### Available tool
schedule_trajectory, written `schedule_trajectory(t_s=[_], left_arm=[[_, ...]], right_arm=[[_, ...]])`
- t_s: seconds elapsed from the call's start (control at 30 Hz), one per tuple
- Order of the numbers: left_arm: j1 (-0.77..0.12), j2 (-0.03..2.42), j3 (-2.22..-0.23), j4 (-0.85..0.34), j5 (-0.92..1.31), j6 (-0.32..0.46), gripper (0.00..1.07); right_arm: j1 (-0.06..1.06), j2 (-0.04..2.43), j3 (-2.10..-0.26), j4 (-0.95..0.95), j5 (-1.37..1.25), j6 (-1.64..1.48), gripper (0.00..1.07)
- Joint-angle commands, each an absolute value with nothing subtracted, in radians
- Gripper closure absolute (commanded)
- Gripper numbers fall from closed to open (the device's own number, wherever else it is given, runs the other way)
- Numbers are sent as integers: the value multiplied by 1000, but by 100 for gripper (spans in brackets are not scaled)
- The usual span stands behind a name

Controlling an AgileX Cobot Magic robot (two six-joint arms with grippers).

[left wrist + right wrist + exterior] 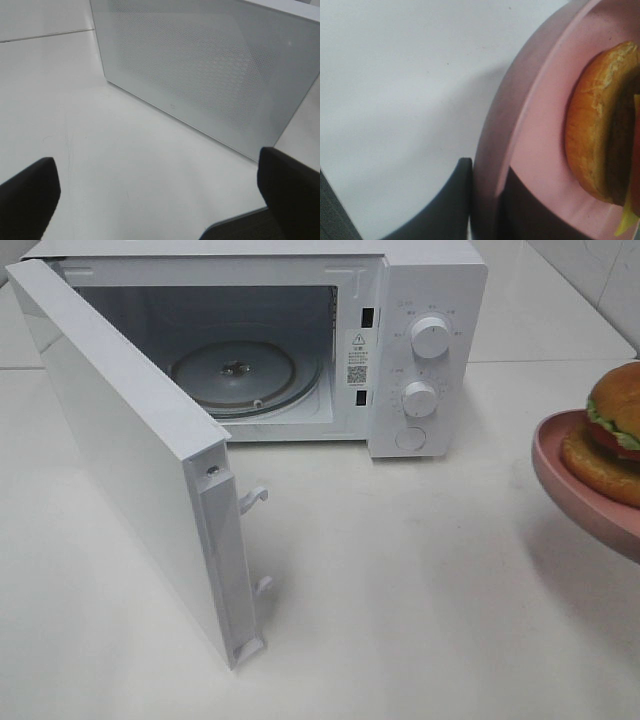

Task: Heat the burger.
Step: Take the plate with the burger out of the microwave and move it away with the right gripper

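The round hamburger [617,430], with a glossy golden-brown bun, a green lettuce frill, a red layer and a dark patty, lies tipped on a round pink plate [560,465] raised above the white desk [400,590] at its right edge. The right end effector [485,200] is clamped on the plate's rim, one dark finger under it and one on top. The left end effector [160,200] hangs spread wide, holding nothing, beside what seems the open door [200,70] of the white microwave [420,350], whose glass turntable [245,375] is bare.

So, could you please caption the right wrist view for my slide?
Right gripper clamps the pink plate by its rim, the burger riding on it.
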State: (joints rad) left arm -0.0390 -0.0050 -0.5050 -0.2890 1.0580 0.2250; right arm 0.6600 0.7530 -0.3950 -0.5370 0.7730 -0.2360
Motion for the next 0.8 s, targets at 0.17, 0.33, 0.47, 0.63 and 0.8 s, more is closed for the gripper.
schedule_trajectory(t_s=[0.17, 0.33, 0.47, 0.63, 0.8], left_arm=[[-36, -25, -502, -289, 1046, 220, 4], [-36, -25, -502, -289, 1046, 220, 4], [-36, -25, -502, -289, 1046, 220, 4], [-36, -25, -502, -289, 1046, 220, 4], [-36, -25, -502, -289, 1046, 220, 4]], right_arm=[[656, 760, -406, -746, 848, 23, 106], [656, 804, -406, -807, 897, 153, 106], [656, 842, -406, -852, 923, 261, 106], [656, 919, -406, -910, 944, 428, 106], [656, 967, -406, -927, 961, 490, 106]])
